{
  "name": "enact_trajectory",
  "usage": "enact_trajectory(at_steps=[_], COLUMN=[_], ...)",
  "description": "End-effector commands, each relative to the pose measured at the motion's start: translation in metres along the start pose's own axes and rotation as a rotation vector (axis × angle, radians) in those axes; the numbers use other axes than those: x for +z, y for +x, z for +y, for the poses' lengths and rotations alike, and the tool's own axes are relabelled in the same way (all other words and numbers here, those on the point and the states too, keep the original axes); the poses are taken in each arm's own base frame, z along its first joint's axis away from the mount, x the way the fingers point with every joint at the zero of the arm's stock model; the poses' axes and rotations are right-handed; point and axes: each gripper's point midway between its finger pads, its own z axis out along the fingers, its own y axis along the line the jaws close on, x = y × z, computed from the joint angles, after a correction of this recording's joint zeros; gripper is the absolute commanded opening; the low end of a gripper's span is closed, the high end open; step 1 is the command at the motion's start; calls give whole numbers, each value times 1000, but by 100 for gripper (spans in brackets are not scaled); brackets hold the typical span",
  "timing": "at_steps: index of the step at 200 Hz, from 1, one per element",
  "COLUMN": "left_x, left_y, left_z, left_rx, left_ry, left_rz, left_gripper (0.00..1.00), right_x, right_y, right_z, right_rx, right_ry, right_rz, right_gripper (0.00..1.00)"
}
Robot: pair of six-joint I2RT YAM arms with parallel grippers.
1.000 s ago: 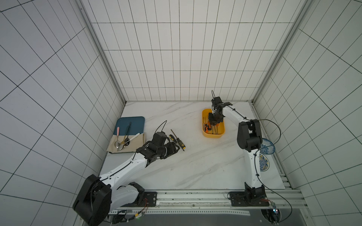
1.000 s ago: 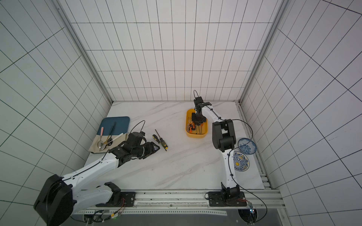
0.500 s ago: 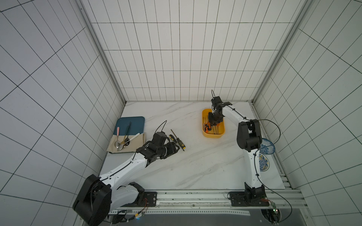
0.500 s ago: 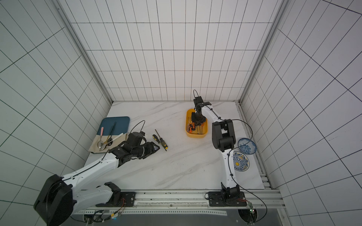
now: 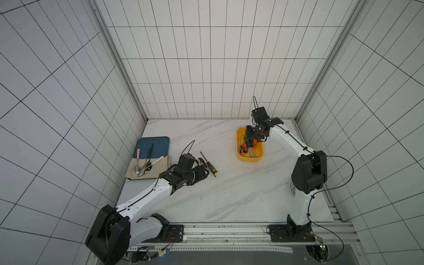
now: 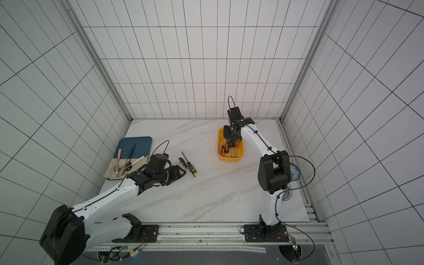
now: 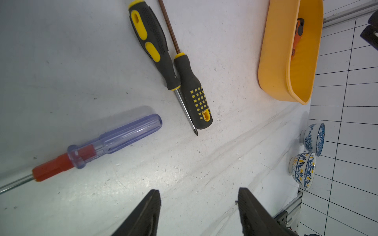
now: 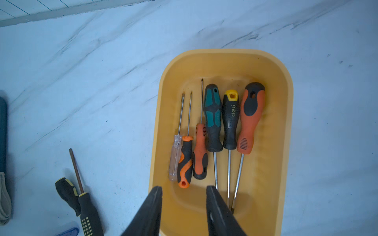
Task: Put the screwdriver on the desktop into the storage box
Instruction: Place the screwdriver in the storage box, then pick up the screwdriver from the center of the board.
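Two-arm workcell seen from above and from both wrists. The white marble-look counter (image 5: 229, 183) carries the yellow-orange storage box (image 5: 239, 158) toward its back, just right of centre. In the box a row of six screwdrivers (image 8: 212, 118) lies lengthwise, three with handles toward one end and three reversed. Three more lie loose on the counter near its middle, left of the box and well apart from it. The thick black-and-yellow screwdriver (image 7: 151, 40) and the slimmer black screwdriver with yellow dots (image 7: 192, 90) touch side by side and point opposite ways. The clear blue-handled screwdriver (image 7: 122, 130), with a red collar, lies just beside them. The left tool (image 7: 198, 193) hangs over the counter close to these three, on their near-left side; its jaws stand wide apart and hold nothing. The right tool (image 8: 184, 189) hovers over the far end of the storage box, jaws parted by a moderate gap, with nothing between them. At the left edge a dark-blue tray (image 5: 152, 143) and a beige cloth (image 5: 133, 175) bear spoons. Two patterned bowls (image 7: 313, 139) stand at the counter's right edge.
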Motion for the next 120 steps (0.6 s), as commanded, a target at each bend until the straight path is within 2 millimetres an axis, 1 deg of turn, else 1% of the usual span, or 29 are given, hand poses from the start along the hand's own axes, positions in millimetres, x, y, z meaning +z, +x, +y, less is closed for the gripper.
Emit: enact_trajectory(at_steps=[1, 23, 57, 85, 120], left_x=[-1, -1, -6, -14, -25], left_y=[-11, -17, -28, -34, -36], left_z=[3, 7, 17, 26, 34], left_rx=[-1, -12, -46, -69, -94], left_ry=[-34, -50, -61, -69, -61], left_rz=[-26, -32, -49, -77, -98], left_gripper=[64, 64, 69, 71, 71], right_x=[-8, -17, -21, -14, -3], right_y=[15, 31, 60, 86, 114], right_z=[15, 36, 69, 95, 125], right_rx=[-5, -47, -107, -132, -206], right_ry=[-37, -76, -139, -217, -240], right_rz=[4, 13, 48, 110, 170], right_gripper=[40, 41, 46, 48, 49])
